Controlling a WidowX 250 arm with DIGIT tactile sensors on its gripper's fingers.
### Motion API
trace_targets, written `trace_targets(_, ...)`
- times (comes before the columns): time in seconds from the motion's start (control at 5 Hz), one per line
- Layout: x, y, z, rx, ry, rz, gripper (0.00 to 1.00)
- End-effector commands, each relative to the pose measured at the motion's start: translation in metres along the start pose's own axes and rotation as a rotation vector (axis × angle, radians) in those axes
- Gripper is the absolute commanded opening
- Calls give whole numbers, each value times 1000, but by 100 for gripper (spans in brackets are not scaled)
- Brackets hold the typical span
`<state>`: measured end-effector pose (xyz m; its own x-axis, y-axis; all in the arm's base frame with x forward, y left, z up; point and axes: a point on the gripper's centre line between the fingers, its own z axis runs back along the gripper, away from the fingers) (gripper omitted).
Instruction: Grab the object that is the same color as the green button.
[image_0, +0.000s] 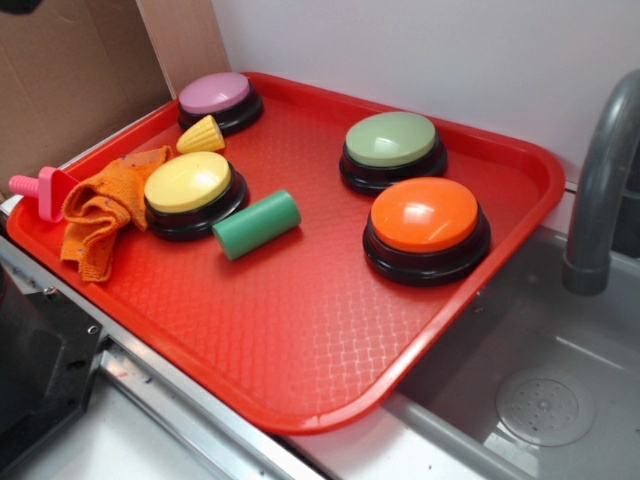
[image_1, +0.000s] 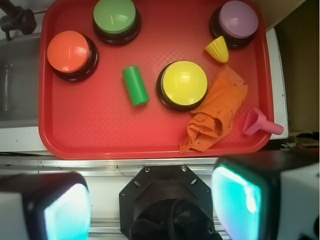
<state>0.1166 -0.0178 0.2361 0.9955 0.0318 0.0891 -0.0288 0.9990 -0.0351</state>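
The red tray (image_0: 300, 330) looks like plastic with a fine embossed texture; the green cylinder (image_0: 257, 224) is smooth and matt; the green button (image_0: 391, 138) and orange button (image_0: 424, 213) have smooth, faintly glossy domes; the orange cloth (image_0: 100, 210) is soft, crumpled fabric; the sink (image_0: 560, 400) is dull metal.

A grey sink basin (image_0: 545, 395) lay right of the red tray (image_0: 300, 350), its round drain (image_0: 545, 405) below a grey faucet (image_0: 600, 180). A pale wall (image_0: 430, 50) rose behind the tray, and brown cardboard (image_0: 70, 70) stood at its left.
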Motion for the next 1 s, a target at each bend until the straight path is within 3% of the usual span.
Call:
trace_targets(0.0,0,0,0,0,0,0,100)
trace_targets(0.2,22,14,-22,78,5,-124,100)
trace_targets(0.4,43,22,-43,81,24,-252,100)
trace_targets(0.6,72,25,-77,80,-21,-411,100)
trace_targets(0.8,98,22,-115,-8,-90,-555,100)
